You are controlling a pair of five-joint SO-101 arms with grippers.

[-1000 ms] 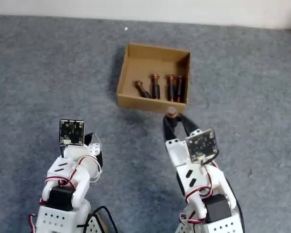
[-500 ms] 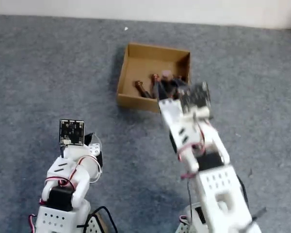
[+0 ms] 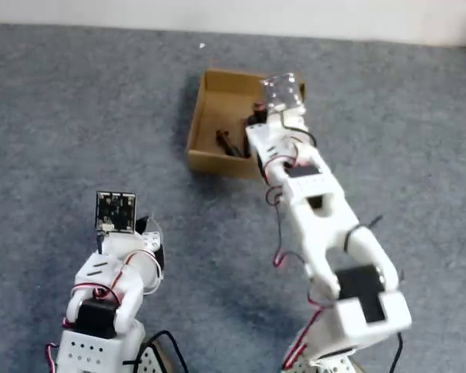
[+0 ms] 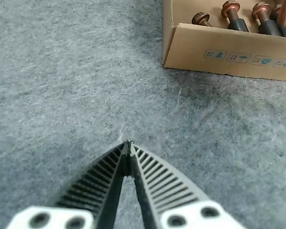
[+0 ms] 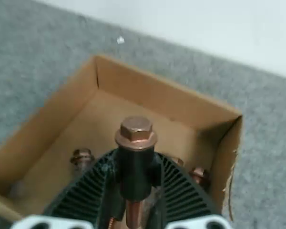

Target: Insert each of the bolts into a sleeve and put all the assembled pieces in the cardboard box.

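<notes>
Here the right gripper (image 5: 133, 161) is clenched on a black sleeve (image 5: 133, 183) with a copper bolt (image 5: 136, 131) through it (head up), held above the cardboard box (image 5: 157, 98). Other assembled pieces (image 4: 231, 14) lie inside the box. The left gripper (image 4: 128, 148), jaws pressed together, sits over grey carpet (image 4: 62, 71), short of the box's front wall.

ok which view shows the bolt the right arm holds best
The right wrist view: the sleeved bolt sits clamped in the right end effector, copper head clear, over the cardboard box. In the high view the arm covers most of it. The left wrist view looks at the box's front.
</notes>
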